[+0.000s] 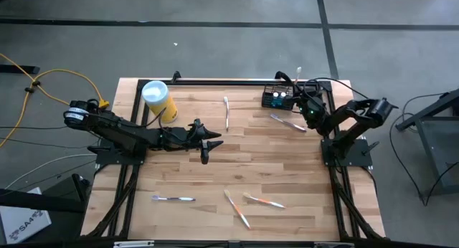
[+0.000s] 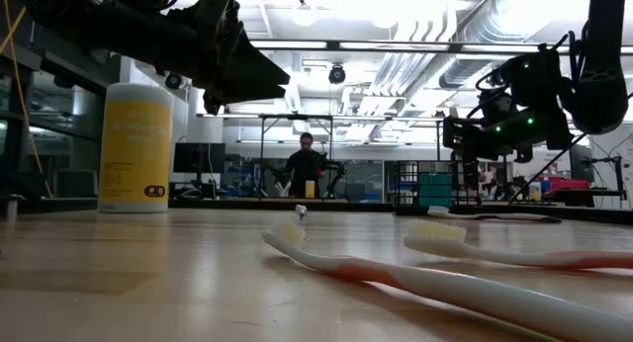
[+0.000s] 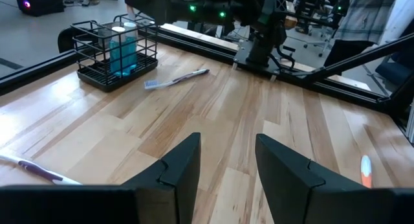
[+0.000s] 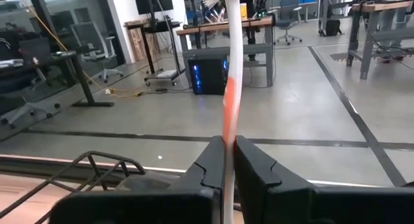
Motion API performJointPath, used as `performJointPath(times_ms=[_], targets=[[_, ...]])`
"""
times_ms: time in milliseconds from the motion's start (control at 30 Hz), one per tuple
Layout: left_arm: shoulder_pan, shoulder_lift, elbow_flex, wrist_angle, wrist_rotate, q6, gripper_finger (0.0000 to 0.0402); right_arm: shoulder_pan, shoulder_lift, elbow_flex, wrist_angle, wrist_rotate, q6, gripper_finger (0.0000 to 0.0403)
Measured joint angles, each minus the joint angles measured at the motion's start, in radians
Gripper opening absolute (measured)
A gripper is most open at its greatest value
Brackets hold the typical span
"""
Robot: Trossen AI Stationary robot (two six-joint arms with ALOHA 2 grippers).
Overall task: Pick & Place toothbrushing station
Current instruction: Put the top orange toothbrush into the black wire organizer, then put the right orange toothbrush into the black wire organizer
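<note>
Right gripper [image 4: 228, 160] pinches a toothbrush [image 4: 231, 75] upright, apparently to drop it into the basket [image 1: 278, 97] beneath. Left gripper [image 3: 226, 160] spread, idle mid-table.

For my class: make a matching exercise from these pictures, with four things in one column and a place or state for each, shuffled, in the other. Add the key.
Things
1. yellow canister
2. black wire basket
3. left end effector
4. right end effector

Places or states
A. open, over bare wood
B. shut on an upright white-and-orange toothbrush
C. holds a blue bottle
D. stands upright near the table's far left corner

Pairs: 1-D, 2-C, 3-A, 4-B
</note>
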Motion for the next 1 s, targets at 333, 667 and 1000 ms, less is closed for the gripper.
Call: performJointPath(times_ms=[333,667,1000], targets=[[0.000,0.000,0.000,0.005,0.000,0.000,0.0141,0.000,0.001,0.000,-0.030,-0.016,0.005,0.0013],[0.000,0.000,0.000,0.004,0.000,0.000,0.0141,0.000,0.001,0.000,-0.043,-0.025,0.029,0.0050],[0.000,0.000,0.000,0.003,0.000,0.000,0.0141,0.000,0.001,0.000,-0.044,-0.029,0.027,0.0049]])
